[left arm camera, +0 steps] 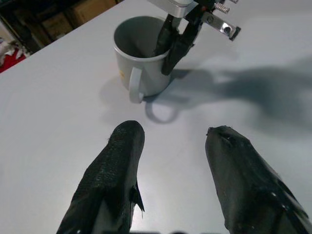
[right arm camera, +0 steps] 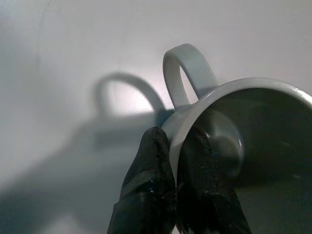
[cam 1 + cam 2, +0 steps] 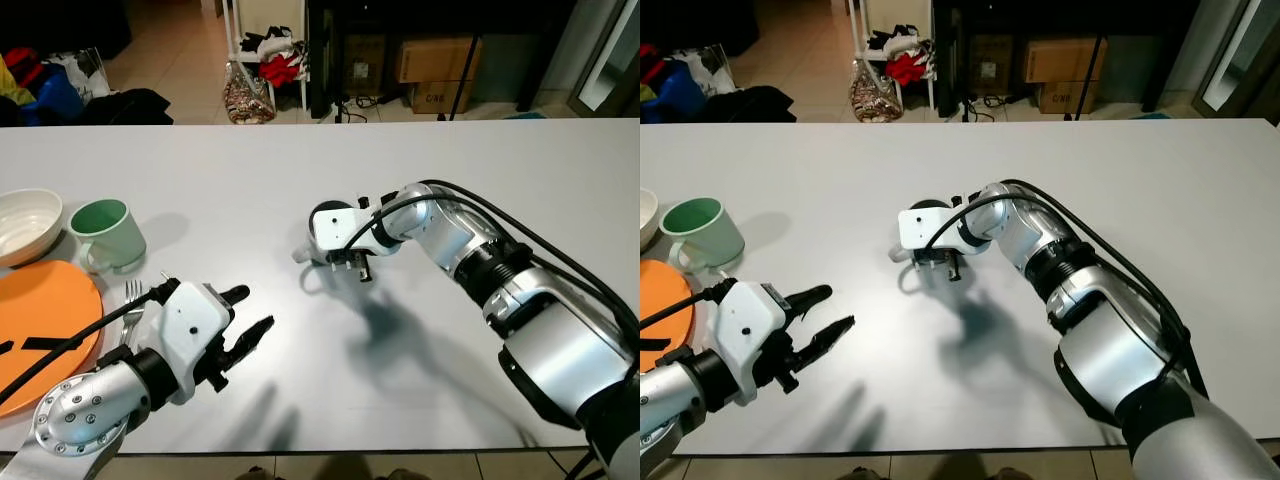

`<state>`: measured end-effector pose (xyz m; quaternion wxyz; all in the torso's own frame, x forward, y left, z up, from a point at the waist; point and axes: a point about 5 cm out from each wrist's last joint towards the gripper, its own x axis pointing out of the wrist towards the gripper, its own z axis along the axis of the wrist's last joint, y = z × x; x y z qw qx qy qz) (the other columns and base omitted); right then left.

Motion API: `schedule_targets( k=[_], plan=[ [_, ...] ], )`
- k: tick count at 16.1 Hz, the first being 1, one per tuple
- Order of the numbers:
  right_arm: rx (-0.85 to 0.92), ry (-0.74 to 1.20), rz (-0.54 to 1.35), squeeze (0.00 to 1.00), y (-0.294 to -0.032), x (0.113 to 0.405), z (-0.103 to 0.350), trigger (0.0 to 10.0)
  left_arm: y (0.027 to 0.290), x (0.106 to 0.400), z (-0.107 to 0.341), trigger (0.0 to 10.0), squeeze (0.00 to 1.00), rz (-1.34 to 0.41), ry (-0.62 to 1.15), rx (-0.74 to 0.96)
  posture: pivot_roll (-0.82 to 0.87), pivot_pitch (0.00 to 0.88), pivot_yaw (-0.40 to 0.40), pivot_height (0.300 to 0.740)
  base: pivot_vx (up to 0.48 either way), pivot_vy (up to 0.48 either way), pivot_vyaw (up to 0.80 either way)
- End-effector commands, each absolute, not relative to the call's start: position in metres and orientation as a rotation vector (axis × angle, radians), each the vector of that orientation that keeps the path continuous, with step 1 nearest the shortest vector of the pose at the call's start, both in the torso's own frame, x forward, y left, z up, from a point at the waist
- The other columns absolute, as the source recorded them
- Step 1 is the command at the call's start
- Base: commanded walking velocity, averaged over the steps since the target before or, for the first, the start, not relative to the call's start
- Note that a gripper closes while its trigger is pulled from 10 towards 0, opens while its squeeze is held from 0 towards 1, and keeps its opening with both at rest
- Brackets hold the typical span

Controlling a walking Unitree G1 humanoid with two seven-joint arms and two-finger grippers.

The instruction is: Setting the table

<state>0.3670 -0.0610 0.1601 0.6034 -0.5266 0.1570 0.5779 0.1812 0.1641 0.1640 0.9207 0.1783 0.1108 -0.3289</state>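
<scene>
Grey mug [image 1: 141,61]: upright on the white counter [image 3: 320,160] near its middle, handle toward the robot; right end effector [image 2: 178,146] pinches its rim, one finger inside, one outside; green mug [image 3: 105,232], white bowl [image 3: 25,222], orange plate [image 3: 45,320] and fork [image 3: 132,298] grouped at the counter's left.

On the table [image 3: 300,160], bowl [image 3: 25,222], cup [image 3: 105,232] and plate [image 3: 45,320] lie left.

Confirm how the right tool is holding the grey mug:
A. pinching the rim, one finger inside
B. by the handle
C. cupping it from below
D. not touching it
A: the right tool is shut on the rim of the grey mug, one finger inside and one outside, beside the handle.
</scene>
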Motion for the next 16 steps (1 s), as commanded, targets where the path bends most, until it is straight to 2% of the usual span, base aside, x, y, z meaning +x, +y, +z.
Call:
schedule_targets(
  k=[1, 2, 9, 16],
  plan=[
    [-1.248, 0.409, 1.356, 0.43, -0.064, 0.367, 0.158, 10.0, 0.164, 0.180, 0.165, 10.0, 0.00, -0.692, 0.235, 0.375, -0.03, 0.000, 0.060, 0.740, 0.000, 0.000, 0.00],
    [-1.258, 0.404, 1.347, 1.00, -0.064, 0.368, 0.159, 10.0, 0.163, 0.180, 0.164, 10.0, 0.00, -0.696, 0.239, 0.375, -0.03, 0.000, 0.061, 0.740, 0.000, 0.000, 0.00],
    [-1.273, 0.336, 1.329, 1.00, -0.065, 0.377, 0.185, 10.0, 0.165, 0.187, 0.166, 10.0, 0.00, -0.707, 0.226, 0.360, -0.05, 0.000, 0.074, 0.740, 0.000, 0.000, 0.00],
    [-1.234, 0.179, 1.369, 1.00, -0.075, 0.378, 0.248, 10.0, 0.168, 0.197, 0.172, 10.0, 0.00, -0.747, 0.194, 0.353, -0.09, 0.000, 0.109, 0.740, 0.000, 0.000, 0.00]
  ],
)
